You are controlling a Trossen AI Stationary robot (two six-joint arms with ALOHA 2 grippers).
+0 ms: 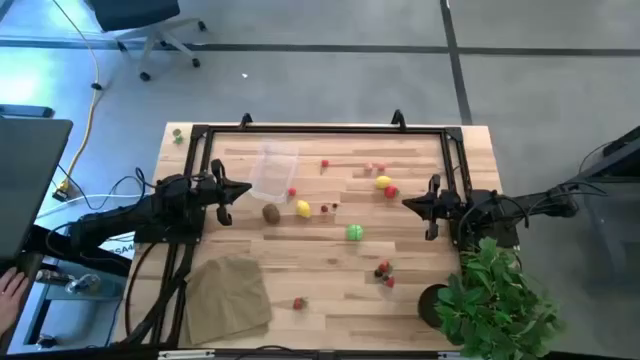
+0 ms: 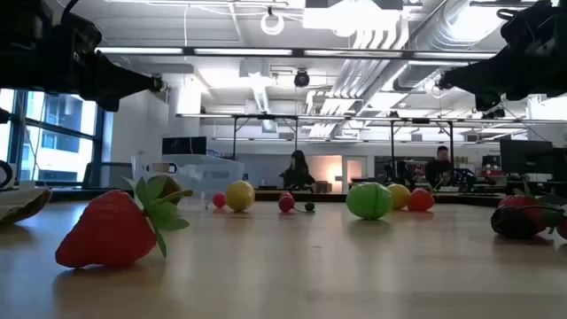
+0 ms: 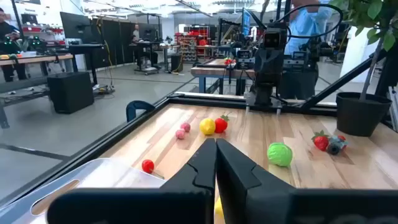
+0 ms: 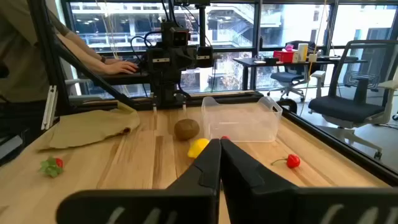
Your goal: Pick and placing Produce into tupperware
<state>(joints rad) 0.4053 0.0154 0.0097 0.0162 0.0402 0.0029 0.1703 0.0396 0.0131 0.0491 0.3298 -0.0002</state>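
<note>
On the counter (image 1: 420, 270) we've got the tupperware (image 1: 273, 168) sitting empty-looking toward the back left, clear and upright, with a small red berry (image 1: 292, 191) just beside its near corner. The produce is scattered all over the wood: a brown kiwi (image 1: 271, 212) and a yellow lemon (image 1: 303, 208) side by side just in front of the tub, the green ball (image 1: 355, 232) near the middle, and another lemon (image 1: 383, 182) touching a red fruit (image 1: 391, 191) farther right. A strawberry (image 1: 298, 303) lies alone near the front edge, next to the tan cloth (image 1: 228, 292), and a dark berry with more red bits (image 1: 384, 272) sits toward the front right. The left end effector (image 1: 231, 190) hangs above the left side of the counter, close to the tub and kiwi, its fingers (image 3: 205, 167) pressed together with nothing between them. The right end effector (image 1: 414, 203) waits over the right side, fingers (image 4: 211, 163) also closed on nothing. A potted plant (image 1: 492, 296) fills the front right corner. In the right wrist view we can see a person's hand (image 4: 122, 65) on a desk behind the left arm.
</note>
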